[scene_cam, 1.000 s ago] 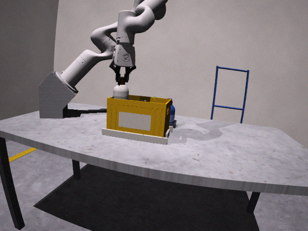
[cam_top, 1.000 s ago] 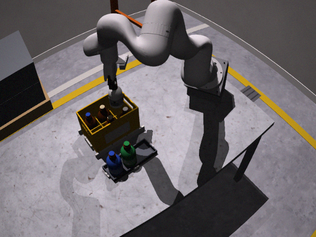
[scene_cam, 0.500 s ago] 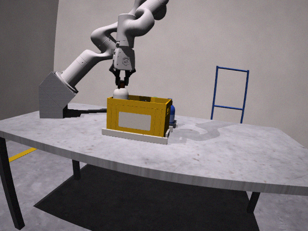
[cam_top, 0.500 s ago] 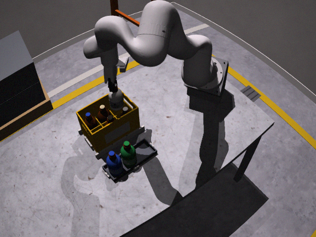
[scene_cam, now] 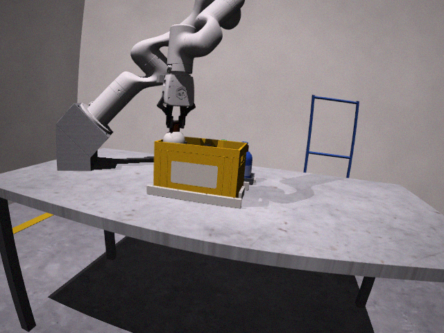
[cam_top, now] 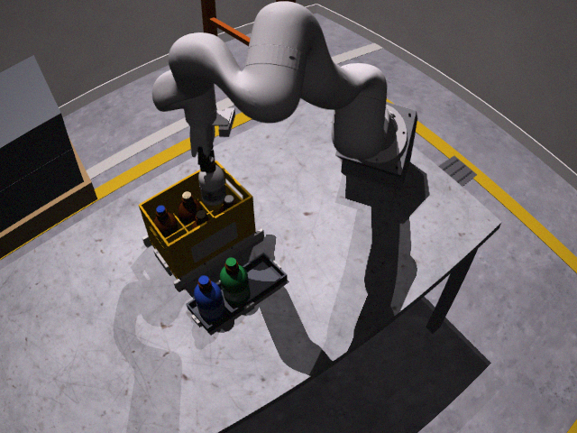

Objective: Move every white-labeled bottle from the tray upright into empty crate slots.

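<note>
My gripper [cam_top: 205,163] [scene_cam: 175,125] is shut on the neck of a white-labeled bottle [cam_top: 212,185] [scene_cam: 174,137]. The bottle stands upright, sunk deep into a back slot of the yellow crate [cam_top: 199,226] [scene_cam: 200,167]; only its shoulder shows above the rim. Two brown bottles [cam_top: 187,206] [cam_top: 162,219] stand in the left slots of the crate, and two dark caps [cam_top: 227,200] [cam_top: 200,216] show in other slots. On the dark tray in front of the crate stand a blue bottle [cam_top: 208,297] and a green bottle [cam_top: 233,280]. The right end of the tray holds nothing.
The crate sits on a pale base plate [scene_cam: 195,195] on the grey table. The robot base [cam_top: 372,140] stands at the table's back right. A blue frame [scene_cam: 331,136] stands behind the table. A dark cabinet [cam_top: 32,153] stands on the floor at the left.
</note>
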`<act>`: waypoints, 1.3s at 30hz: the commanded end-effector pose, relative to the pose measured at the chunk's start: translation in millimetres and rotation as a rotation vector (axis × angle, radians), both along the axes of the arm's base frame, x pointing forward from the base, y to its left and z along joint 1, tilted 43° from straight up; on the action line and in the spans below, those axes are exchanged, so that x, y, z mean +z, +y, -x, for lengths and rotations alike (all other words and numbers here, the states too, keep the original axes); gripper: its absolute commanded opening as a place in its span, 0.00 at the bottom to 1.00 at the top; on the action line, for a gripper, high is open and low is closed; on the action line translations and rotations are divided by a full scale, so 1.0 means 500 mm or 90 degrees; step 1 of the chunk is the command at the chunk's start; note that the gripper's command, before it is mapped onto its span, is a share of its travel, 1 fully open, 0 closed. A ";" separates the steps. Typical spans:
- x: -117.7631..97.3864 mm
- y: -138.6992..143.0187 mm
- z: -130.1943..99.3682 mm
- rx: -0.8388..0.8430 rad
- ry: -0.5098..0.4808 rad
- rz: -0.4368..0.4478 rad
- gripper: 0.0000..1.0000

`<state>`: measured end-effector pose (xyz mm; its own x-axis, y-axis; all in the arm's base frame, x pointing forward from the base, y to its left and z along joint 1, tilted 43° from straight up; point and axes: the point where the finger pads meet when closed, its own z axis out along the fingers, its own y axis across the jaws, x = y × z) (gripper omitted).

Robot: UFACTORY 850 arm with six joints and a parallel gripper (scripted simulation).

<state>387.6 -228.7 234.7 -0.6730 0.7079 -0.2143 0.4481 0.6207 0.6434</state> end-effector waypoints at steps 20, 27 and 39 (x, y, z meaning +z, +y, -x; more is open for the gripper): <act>-0.033 0.015 -0.028 0.000 -0.001 0.001 0.00; -0.042 0.018 -0.034 0.000 -0.001 0.001 0.00; -0.055 0.024 -0.045 0.000 -0.001 0.001 0.00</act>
